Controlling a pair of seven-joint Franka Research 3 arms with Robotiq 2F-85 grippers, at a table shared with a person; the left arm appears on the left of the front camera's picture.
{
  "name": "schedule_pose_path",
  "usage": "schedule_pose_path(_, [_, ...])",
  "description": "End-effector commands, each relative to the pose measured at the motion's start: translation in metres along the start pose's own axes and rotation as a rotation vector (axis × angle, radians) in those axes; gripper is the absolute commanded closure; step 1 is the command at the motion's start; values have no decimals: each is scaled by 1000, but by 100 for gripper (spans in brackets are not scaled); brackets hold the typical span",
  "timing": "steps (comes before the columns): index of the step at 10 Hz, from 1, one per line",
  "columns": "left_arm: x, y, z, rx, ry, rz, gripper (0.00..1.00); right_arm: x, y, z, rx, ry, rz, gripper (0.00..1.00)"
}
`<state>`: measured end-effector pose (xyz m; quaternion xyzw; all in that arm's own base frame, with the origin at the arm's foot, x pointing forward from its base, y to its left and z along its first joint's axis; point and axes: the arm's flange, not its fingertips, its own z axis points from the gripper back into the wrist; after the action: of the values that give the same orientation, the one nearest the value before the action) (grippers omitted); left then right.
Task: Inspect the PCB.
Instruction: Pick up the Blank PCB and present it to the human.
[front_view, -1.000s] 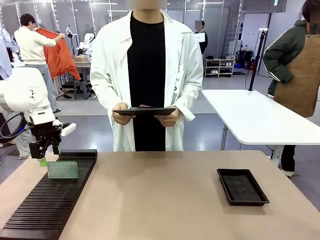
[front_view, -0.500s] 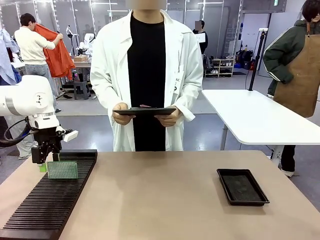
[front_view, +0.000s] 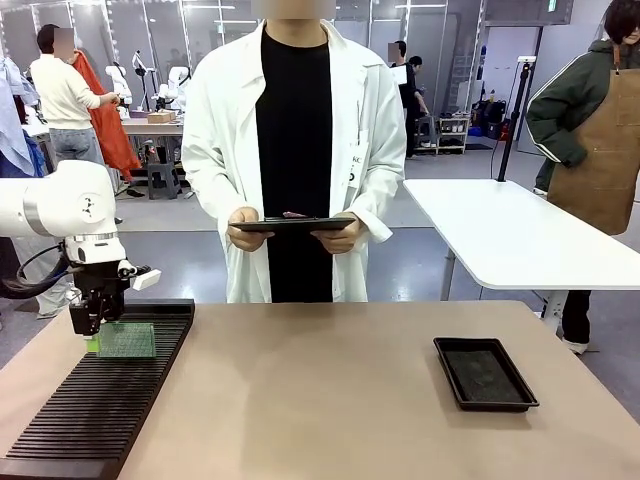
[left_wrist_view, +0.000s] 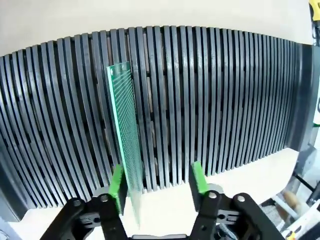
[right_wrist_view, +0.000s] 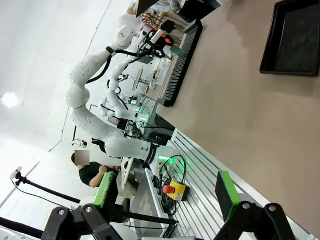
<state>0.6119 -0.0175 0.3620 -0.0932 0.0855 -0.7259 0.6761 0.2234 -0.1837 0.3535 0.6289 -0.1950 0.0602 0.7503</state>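
Observation:
The PCB (front_view: 127, 340) is a thin green board standing on edge in a slot of the black slotted rack (front_view: 100, 400) at the table's left. My left gripper (front_view: 90, 335) reaches down over the board's left end. In the left wrist view the PCB (left_wrist_view: 127, 150) runs edge-on between the fingers of the left gripper (left_wrist_view: 157, 182). It lies close against the left green pad (left_wrist_view: 117, 185), and a wide gap separates it from the other pad, so the jaws stand open. My right gripper (right_wrist_view: 166, 192) is open and holds nothing, high above the table.
A shallow black tray (front_view: 485, 372) lies at the table's right. A person in a white coat stands at the far side holding a dark tablet (front_view: 292, 224) in both hands. A white table (front_view: 510, 235) stands behind on the right.
My left gripper has moved down and slightly right, so its fingers now straddle the PCB's left end. The board has stayed in its slot.

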Motion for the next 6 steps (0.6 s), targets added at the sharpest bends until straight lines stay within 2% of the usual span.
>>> schedule_pose_path(1, [-2, 4, 8, -10, 18, 13, 100, 2, 0, -2, 1, 0, 4, 0])
schedule_pose_path(6, [-4, 5, 6, -2, 23, 24, 100, 2, 0, -2, 1, 0, 4, 0])
